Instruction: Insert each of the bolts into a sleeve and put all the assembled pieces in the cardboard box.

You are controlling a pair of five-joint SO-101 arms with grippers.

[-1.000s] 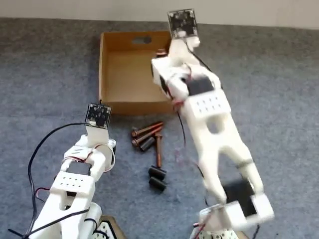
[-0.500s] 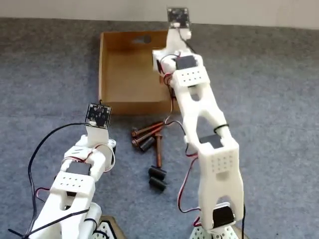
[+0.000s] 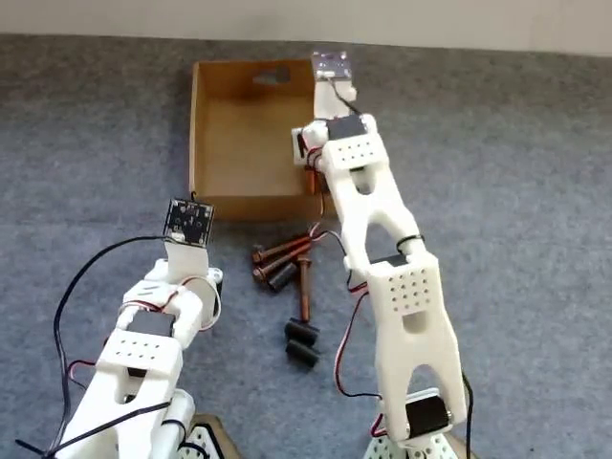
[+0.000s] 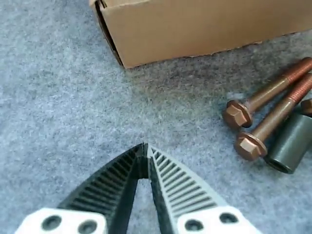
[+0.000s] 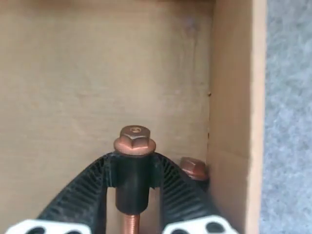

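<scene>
Grey carpet [image 3: 516, 191] covers the table under my two white arms. The right arm [image 3: 382, 249] stretches toward 12 o'clock over the one cardboard box [image 3: 195, 143]. The left arm [image 3: 153, 335] sits at 7 o'clock, well apart from the box.

My right gripper [image 5: 134, 163] is inside the box by its 3 o'clock wall, clamped on the held sleeve [image 5: 130, 183], which has the held bolt [image 5: 135, 139] through it. That bolt's long axis runs across the fingers [image 5: 180, 195]. Its hex head points up toward the wrist camera, and its threaded end points down and away from the camera. A second bolt head [image 5: 193, 167] shows just beside it, against the wall.

My left gripper [image 4: 146, 150] hangs over bare carpet, closed tip to tip and holding nothing.

At 6 o'clock from the box I count three loose bolts and three loose sleeves. The far bolt [image 3: 285, 247] and near bolt [image 3: 284, 261] lie side by side, heads at 8 o'clock, tips at 2 o'clock. The third bolt [image 3: 304, 292] runs 12 to 6, head at 12. The slanted sleeve [image 3: 282, 278] lies just beside the near bolt. The upper sleeve [image 3: 301, 332] and lower sleeve [image 3: 302, 354] sit together past the third bolt's tip.
</scene>
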